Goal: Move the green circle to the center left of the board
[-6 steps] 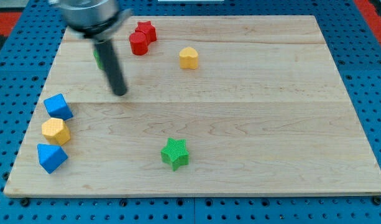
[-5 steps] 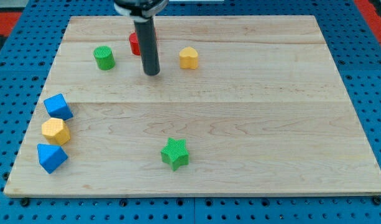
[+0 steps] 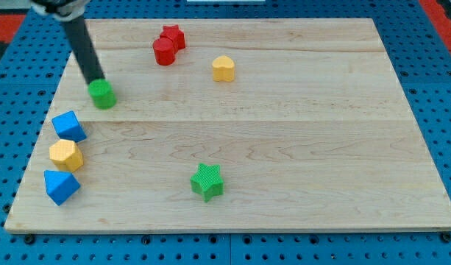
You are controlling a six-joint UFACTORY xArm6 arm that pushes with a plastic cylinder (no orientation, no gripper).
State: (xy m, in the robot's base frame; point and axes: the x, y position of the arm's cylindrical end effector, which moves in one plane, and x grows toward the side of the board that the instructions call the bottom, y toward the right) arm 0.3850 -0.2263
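Note:
The green circle [image 3: 102,94] is a small green cylinder lying on the wooden board [image 3: 284,147] at the view's left, a little above the middle row. My tip [image 3: 95,79] sits right at the circle's upper left edge and touches it. The dark rod slants up from there toward the view's top left corner.
A blue block [image 3: 68,126], a yellow hexagon [image 3: 66,155] and a second blue block [image 3: 61,186] line the left edge below the circle. Two red blocks [image 3: 167,45] and a yellow block [image 3: 224,68] lie near the top. A green star [image 3: 207,181] lies at bottom centre.
My tip swung from the top centre over to the left. The green circle slid down and to the left, from near the upper left to just above the upper blue block.

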